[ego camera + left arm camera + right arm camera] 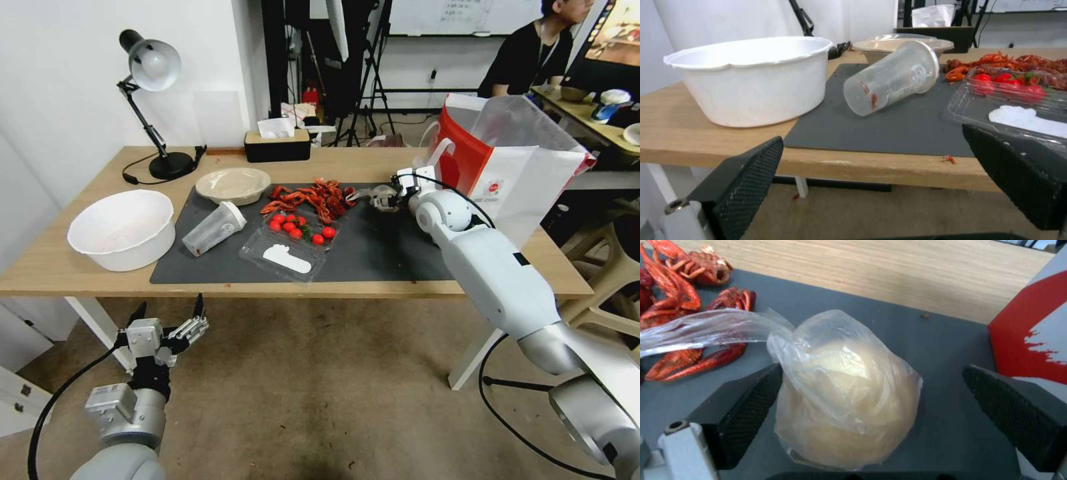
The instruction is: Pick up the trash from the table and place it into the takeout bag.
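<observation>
Trash, item in hand: clear bag with beige lump [844,396], lying on the dark grey mat [373,257] toward the right of the tabletop [40,267], just beside the takeout bag [527,173]. The right gripper [389,197] is placed around it, jaws apart, one pad to either side of the lump; the left pad appears to be touching the film, the right pad is set apart from it. A loose twisted tail of film is drawn out leftward over the crayfish shells [313,197].

Trash, remaining on the mat: clear white-lidded plastic cup [213,229], tipped on its side; shallow beige bowl [233,185] at the far left edge; open clear clamshell tray [283,257] holding cherry tomatoes [300,227]. A white tub [122,229] is stood on bare wood at the left.

Takeout bag: upright at the far right, mouth open, red panel facing the gripper.

Left gripper [168,312]: held in front of the near edge of the tabletop, jaws apart, empty.

Risks, as judged:
- Only film may be caught if the jaws are closed high, so the lump could slide out on lifting.
- The soft lump may be squashed by a hard squeeze.
- The trailing film may drag shells along.
- The takeout bag, so near, may be nudged or toppled by the arm.
</observation>
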Controlling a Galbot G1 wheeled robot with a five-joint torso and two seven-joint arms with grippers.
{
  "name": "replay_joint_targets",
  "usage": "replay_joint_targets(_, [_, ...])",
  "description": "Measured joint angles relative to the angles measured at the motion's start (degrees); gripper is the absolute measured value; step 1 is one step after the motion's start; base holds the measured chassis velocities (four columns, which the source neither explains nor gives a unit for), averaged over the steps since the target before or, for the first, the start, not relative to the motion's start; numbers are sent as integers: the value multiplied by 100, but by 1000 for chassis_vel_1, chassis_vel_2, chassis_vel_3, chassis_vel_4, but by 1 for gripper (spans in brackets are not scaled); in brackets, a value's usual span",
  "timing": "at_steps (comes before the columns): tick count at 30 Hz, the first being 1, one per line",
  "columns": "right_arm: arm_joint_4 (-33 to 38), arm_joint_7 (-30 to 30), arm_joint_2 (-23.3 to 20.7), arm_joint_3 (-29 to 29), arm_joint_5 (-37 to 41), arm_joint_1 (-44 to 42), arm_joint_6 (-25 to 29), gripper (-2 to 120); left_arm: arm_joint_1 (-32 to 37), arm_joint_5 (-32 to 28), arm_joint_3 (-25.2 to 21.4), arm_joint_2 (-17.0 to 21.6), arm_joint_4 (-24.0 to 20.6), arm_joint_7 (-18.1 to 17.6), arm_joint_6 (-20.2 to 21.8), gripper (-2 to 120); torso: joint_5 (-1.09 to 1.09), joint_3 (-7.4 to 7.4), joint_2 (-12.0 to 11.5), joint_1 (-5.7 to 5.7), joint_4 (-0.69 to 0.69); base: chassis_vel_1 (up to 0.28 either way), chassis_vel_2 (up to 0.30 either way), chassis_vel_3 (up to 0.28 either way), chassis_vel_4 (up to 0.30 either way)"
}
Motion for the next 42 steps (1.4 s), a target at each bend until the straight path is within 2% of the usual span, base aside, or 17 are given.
replay_joint_targets(42, [-437, -507, 68, -30, -188, 128, 46, 100, -5, -11, -11, 15, 26, -7, -56, 100, 0, 0, 0, 0, 0, 0, 0, 0, 0])
